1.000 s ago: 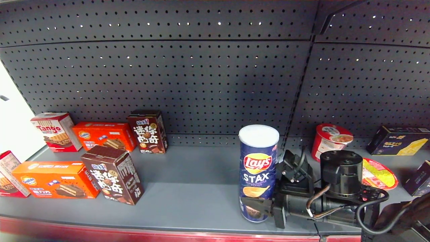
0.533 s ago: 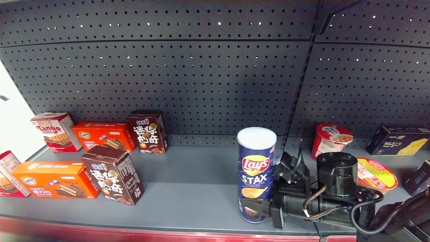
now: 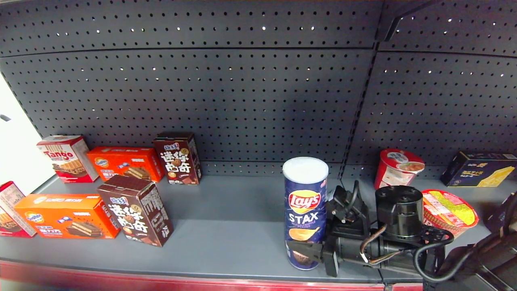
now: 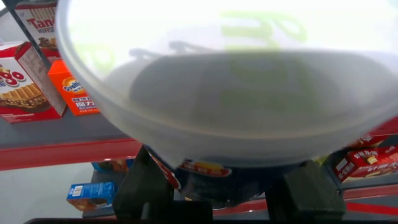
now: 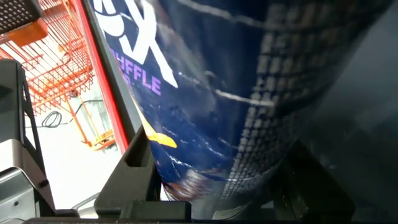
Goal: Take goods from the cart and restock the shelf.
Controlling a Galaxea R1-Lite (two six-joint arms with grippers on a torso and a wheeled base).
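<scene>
Gingerly, my right hand (image 3: 305, 253) pinches the light, slick, dentable chips can (image 3: 305, 210) near its base, top-heavy above the hand; my left hand (image 4: 227, 196) holds another blue lidded can (image 4: 230, 81).

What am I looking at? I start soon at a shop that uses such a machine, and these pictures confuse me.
It is a two-armed robot restocking a shelf. The wide picture comes from a camera on its head: a grey shelf with snack boxes on the left and noodle cups on the right. The right arm's tool grips a blue crisp can low down, upright near the shelf's front edge. The other two pictures come from cameras on the wrists, looking along each tool. The right wrist one shows that same can up close. The left wrist one shows the left tool closed on a second can with a white lid.
</scene>
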